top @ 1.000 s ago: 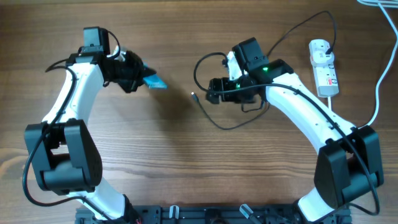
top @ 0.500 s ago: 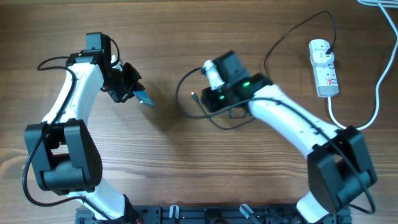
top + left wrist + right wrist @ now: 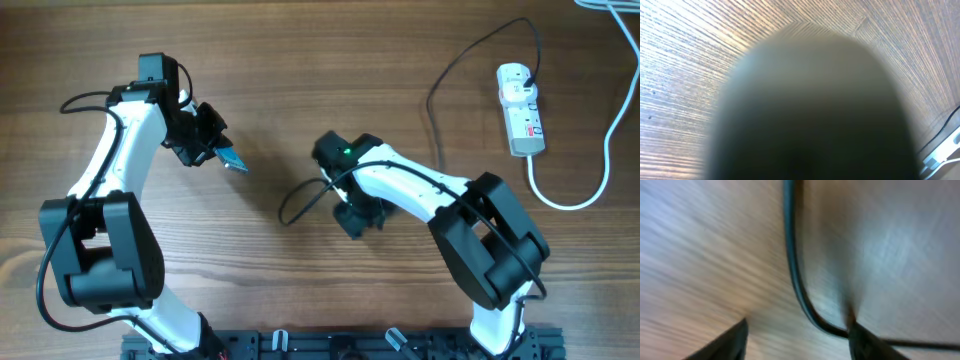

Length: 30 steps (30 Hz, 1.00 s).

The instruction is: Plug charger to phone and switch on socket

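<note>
Two claws: your left gripper (image 3: 216, 149) pinches the phone (image 3: 234, 161) above the table. Your right gripper (image 3: 796, 330) is spread, the charger (image 3: 791, 265) running between its fingers, close against one.

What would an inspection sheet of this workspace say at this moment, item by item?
Surface: wooden table, grain visible.
Job's things: phone held tilted by the left gripper; charger runs from the socket to under the right arm, tip not seen; switch state too small to tell.
Clutter: nothing seen.
Grippers: left gripper shut on the phone; right gripper open, close over the charger.
Cables: thick white cord curves from the socket off the right edge.
Surroundings: nothing seen.
</note>
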Available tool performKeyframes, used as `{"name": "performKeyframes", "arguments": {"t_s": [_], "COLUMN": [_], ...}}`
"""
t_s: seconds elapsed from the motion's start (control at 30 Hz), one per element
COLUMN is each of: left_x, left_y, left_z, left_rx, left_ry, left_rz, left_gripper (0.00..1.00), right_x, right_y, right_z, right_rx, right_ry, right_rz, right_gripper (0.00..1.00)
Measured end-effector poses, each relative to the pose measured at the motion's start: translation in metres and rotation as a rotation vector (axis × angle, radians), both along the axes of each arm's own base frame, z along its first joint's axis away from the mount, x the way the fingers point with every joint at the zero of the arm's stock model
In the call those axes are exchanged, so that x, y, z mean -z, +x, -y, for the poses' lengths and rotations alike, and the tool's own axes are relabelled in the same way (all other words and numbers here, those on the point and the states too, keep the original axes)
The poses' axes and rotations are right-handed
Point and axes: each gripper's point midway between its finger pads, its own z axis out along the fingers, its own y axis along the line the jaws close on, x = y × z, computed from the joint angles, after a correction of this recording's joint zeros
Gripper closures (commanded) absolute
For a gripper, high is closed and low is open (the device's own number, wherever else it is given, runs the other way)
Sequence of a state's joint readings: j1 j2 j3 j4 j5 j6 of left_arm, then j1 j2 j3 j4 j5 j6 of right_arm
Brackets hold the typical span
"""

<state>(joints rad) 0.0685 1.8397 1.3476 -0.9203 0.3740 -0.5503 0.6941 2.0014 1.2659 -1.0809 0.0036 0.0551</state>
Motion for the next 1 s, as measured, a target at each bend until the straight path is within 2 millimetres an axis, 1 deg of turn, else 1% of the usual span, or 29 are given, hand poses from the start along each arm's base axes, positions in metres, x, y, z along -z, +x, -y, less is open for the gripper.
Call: {"name": "performKeyframes", "arguments": {"t_s": [0.03, 0.07, 0.13, 0.2, 0.23, 0.27, 0.3, 0.33, 0.37, 0.4, 0.43, 0.5, 0.53, 0.6, 0.67, 0.73, 0.9, 0.93, 1.0], "left_x": [0.000, 0.000, 0.000, 0.000, 0.000, 0.000, 0.000, 0.000, 0.000, 0.000, 0.000, 0.000, 0.000, -0.001, -0.001, -0.001, -0.002, -0.002, -0.002], "left_y": [0.000, 0.000, -0.002, -0.002, -0.002, -0.001, -0.001, -0.002, -0.002, -0.001, -0.001, 0.000, 0.002, 0.004, 0.006, 0.007, 0.009, 0.009, 0.009], "left_z": [0.000, 0.000, 0.000, 0.000, 0.000, 0.000, 0.000, 0.000, 0.000, 0.000, 0.000, 0.000, 0.000, 0.000, 0.000, 0.000, -0.001, -0.001, -0.001], "left_rx": [0.000, 0.000, 0.000, 0.000, 0.000, 0.000, 0.000, 0.000, 0.000, 0.000, 0.000, 0.000, 0.000, 0.000, 0.000, 0.000, 0.000, 0.000, 0.000], "left_ry": [0.000, 0.000, -0.001, -0.001, -0.001, 0.000, 0.000, 0.000, 0.000, 0.000, 0.000, 0.000, 0.001, 0.001, 0.001, 0.002, 0.003, 0.003, 0.003], "left_rz": [0.000, -0.001, -0.008, -0.011, -0.009, -0.006, -0.006, -0.007, -0.007, -0.006, -0.004, 0.001, 0.008, 0.017, 0.027, 0.031, 0.038, 0.038, 0.038], "left_gripper": [0.96, 0.96, 0.96, 0.96, 0.96, 0.96, 0.96, 0.96, 0.96, 0.96, 0.96, 0.96, 0.96, 0.96, 0.96, 0.96, 0.96, 0.96, 0.96], "right_x": [0.001, 0.001, 0.000, -0.003, -0.010, -0.017, -0.030, -0.037, -0.042, -0.042, -0.043, -0.043, -0.043, -0.043, -0.041, -0.032, -0.009, -0.008, -0.007], "right_y": [-0.013, -0.012, -0.008, -0.001, 0.013, 0.023, 0.043, 0.055, 0.076, 0.085, 0.090, 0.094, 0.094, 0.095, 0.099, 0.094, 0.092, 0.095, 0.097], "right_z": [0.016, 0.021, 0.030, 0.032, 0.022, 0.015, -0.001, -0.011, -0.029, -0.037, -0.042, -0.050, -0.051, -0.053, -0.062, -0.066, -0.064, -0.064, -0.064], "right_rx": [0.032, 0.051, 0.080, 0.093, 0.091, 0.081, 0.061, 0.043, 0.011, -0.002, -0.013, -0.020, -0.024, -0.034, -0.046, -0.062, -0.091, -0.097, -0.101], "right_ry": [-0.050, -0.053, -0.061, -0.074, -0.047, -0.025, 0.025, 0.061, 0.127, 0.159, 0.183, 0.220, 0.228, 0.237, 0.263, 0.269, 0.285, 0.289, 0.298], "right_rz": [-0.067, -0.076, -0.085, -0.092, -0.057, -0.032, 0.029, 0.072, 0.153, 0.190, 0.209, 0.221, 0.219, 0.222, 0.251, 0.255, 0.277, 0.306, 0.336], "right_gripper": [0.21, 0.19, 0.26, 0.26, 0.26, 0.25, 0.26, 0.27, 0.34, 0.36, 0.42, 0.71, 0.82, 0.94, 0.96, 0.96, 0.96, 0.96, 0.90]}}
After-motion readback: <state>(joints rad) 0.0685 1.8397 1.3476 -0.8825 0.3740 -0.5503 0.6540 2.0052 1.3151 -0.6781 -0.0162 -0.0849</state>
